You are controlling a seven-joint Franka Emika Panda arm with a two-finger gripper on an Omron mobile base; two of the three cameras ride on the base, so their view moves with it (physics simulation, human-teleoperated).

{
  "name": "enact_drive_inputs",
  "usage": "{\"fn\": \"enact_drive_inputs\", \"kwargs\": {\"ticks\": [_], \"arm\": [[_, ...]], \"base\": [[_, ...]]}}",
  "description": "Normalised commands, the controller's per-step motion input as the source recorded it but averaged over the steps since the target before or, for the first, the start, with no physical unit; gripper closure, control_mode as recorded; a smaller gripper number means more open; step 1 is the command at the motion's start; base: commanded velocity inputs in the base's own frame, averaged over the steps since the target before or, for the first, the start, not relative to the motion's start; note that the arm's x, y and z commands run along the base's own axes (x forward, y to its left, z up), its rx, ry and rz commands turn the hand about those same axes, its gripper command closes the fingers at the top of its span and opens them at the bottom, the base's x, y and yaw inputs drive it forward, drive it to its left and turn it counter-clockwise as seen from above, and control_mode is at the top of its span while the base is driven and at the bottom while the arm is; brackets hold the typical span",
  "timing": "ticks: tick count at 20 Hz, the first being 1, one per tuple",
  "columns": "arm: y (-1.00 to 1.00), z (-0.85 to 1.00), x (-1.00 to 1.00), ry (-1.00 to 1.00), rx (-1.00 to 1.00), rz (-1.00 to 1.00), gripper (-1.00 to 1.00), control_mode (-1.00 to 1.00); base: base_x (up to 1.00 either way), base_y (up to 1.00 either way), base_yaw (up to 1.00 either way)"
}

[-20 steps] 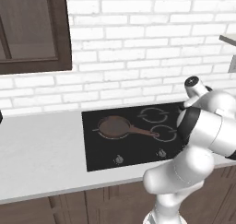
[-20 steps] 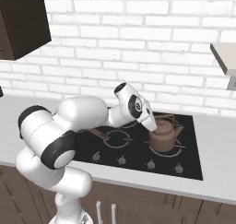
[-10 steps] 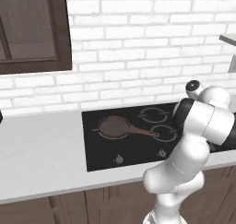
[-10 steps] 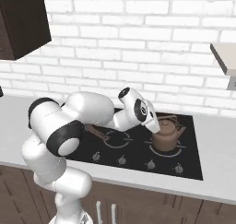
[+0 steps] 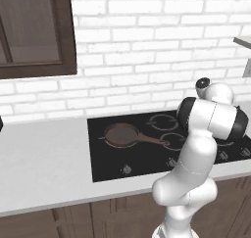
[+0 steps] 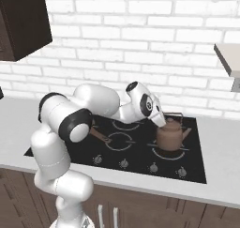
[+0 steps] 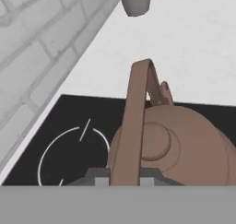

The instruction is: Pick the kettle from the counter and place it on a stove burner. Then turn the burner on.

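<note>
Trouble, reading from the left, starts with the pan (image 5: 122,134) on the far-left ring of the cooktop (image 6: 197,173). It is well apart from the work, but the arm's elbow sweeps over that side, and a low swing toward the knobs could clip its long handle. Along the front edge sit the knobs (image 6: 123,163), alike and close together. I judge the likeliest mistake is turning the wrong one, which would heat an empty ring or the pan rather than the kettle. Further right, the gripper (image 6: 160,120) is nearly closed on the kettle's handle (image 7: 136,121), which stands between the two fingertips (image 7: 99,177). If the hand lifts or pulls sideways before the jaws part enough, it will drag or tip the kettle. If it lifts at an angle, a fingertip could hook the arch on the way out. The kettle (image 6: 169,135) appears to sit upright on the front-right burner (image 6: 161,153), spout toward the right, but whether it is centred on the ring I cannot tell. A nudge on release could leave it half off the ring. Beyond it lies the counter (image 6: 220,147), so a hard knock rightward would send the kettle off the glass and onto the stone.
</note>
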Motion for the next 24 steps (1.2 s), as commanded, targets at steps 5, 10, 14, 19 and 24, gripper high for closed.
{"fn": "enact_drive_inputs", "kwargs": {"ticks": [5,10,14,19,24], "arm": [[0.00,0.00,0.00,0.01,0.01,0.00,1.00,-1.00],[0.00,0.00,0.00,0.00,0.00,0.00,-1.00,-1.00],[0.00,0.02,0.00,0.00,0.00,0.00,-1.00,-1.00],[0.00,0.29,-0.07,-0.01,0.00,0.00,-1.00,-1.00],[0.00,0.53,-0.39,-0.01,0.00,0.00,-1.00,-1.00]], "base": [[0.00,0.00,0.00],[0.00,0.00,0.00],[0.00,0.00,0.00],[0.00,0.00,0.00],[0.00,0.00,0.00]]}}
